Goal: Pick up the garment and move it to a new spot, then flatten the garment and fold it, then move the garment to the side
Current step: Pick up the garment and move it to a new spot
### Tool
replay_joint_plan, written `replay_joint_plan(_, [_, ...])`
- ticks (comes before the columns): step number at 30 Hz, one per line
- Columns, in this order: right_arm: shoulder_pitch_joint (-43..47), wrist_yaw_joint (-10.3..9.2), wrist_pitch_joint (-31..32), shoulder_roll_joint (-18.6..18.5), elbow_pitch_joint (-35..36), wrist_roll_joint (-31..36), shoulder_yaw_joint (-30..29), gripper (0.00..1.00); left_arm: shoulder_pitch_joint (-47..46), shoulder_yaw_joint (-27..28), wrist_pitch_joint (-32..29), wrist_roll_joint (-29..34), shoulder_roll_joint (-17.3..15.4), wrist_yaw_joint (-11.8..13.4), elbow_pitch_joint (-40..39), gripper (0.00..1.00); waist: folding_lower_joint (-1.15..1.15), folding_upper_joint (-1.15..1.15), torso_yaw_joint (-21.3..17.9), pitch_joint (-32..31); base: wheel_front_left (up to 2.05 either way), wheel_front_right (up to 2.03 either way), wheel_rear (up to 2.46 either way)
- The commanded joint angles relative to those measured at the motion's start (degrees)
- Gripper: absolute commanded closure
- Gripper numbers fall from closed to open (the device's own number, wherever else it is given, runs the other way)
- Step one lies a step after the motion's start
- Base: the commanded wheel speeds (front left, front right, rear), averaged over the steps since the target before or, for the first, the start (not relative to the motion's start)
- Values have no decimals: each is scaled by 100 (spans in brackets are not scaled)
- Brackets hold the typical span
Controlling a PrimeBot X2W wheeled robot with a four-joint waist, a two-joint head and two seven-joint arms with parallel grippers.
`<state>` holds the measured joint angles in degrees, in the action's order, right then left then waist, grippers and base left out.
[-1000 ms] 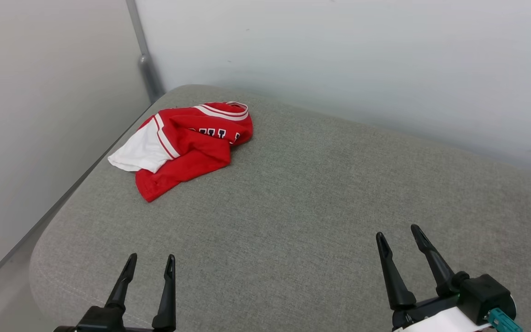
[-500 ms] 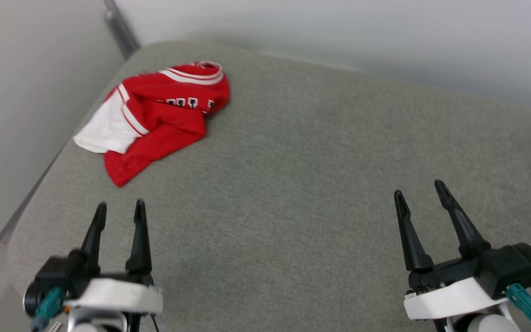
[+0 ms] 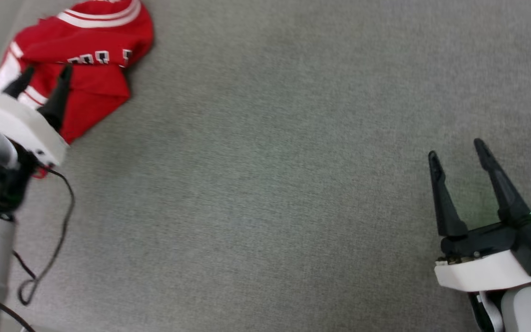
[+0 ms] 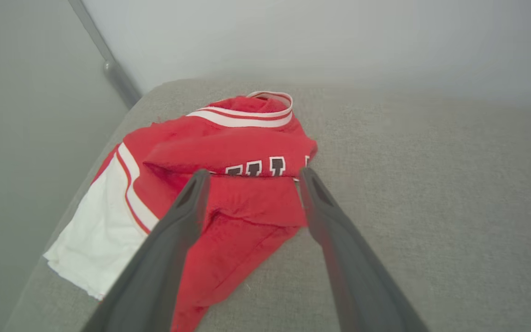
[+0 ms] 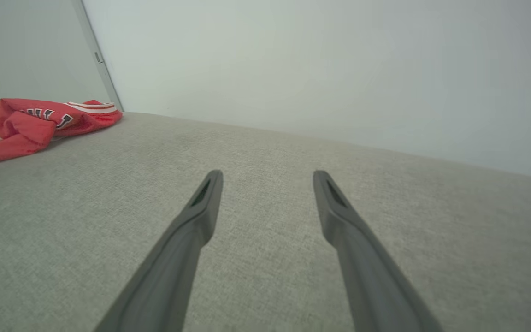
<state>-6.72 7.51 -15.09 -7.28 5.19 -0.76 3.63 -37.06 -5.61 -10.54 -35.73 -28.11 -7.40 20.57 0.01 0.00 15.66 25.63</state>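
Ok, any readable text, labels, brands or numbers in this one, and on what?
garment: dark, white-outlined block letters across the chest, cut off by a fold and blurred; no whole word can be read.
No other text, brand, number or sign can be read.

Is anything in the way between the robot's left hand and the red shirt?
No, nothing visible is. The left gripper is right at the crumpled garment, jaws open, with the red cloth showing straight between them. The garment lies on the grey cushion. I cannot tell whether the tips touch the cloth.
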Motion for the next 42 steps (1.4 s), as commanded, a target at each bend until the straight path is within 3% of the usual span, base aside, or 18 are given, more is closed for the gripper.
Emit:
replay_joint_plan(1, [-79,-3,-12,-39,46,9,-17,0,-180,-132,-259,-124,-146,-4,127,0,-1,0,-286,405,0,0,0])
replay_joint_plan(4, [-183,-3,-12,-79,131,-7,-8,0,-793,-386,-1103,-534,-671,-4,378,0,-1,0,-411,664,0,0,0])
replay_joint_plan(6, [-207,-4,-12,-89,186,42,-33,0,-1066,-741,-1552,-365,-1154,4,528,0,-1,0,-490,851,0,0,0])
replay_joint_plan(7, [-213,-4,-12,-88,231,80,-41,0,-1237,-822,-1701,-439,-1221,3,604,0,-1,0,-528,940,0,0,0])
replay_joint_plan(9, [-215,-3,-12,-61,280,114,-45,0,-1533,-825,-1957,-752,-1194,-5,753,0,-1,0,-593,1089,0,0,0])
replay_joint_plan(13, [-142,-4,-4,-50,266,176,39,0,-1890,-914,-2449,-1146,-1435,5,1080,0,-1,0,-734,1304,0,0,0])
replay_joint_plan(22, [-190,-8,31,-36,269,197,-28,0,-2112,-1230,-3366,-1695,-1327,2,1715,0,-1,0,-880,1612,0,0,0])
replay_joint_plan(23, [-192,-8,33,-33,271,203,-37,0,-2087,-1272,-3421,-1728,-1284,2,1771,11,-1,0,-879,1623,0,0,0])
replay_joint_plan(24, [-194,-8,34,-32,271,208,-46,0,-2072,-1307,-3431,-1745,-1253,2,1819,74,-1,0,-877,1630,0,0,0])
replay_joint_plan(25, [-200,-8,35,-29,262,215,-55,0,-2070,-1326,-3410,-1788,-1210,2,1861,100,-1,0,-875,1627,0,0,0])
replay_joint_plan(32, [-239,-8,28,-15,225,236,-48,0,-2003,-1391,-2842,-1881,-1227,-6,1909,100,-1,0,-820,1339,0,0,0])
replay_joint_plan(42, [-113,-5,-11,99,-67,118,35,0,-1699,-1719,-1214,-2067,-1582,-6,1366,100,-1,0,-792,-28,0,0,0])
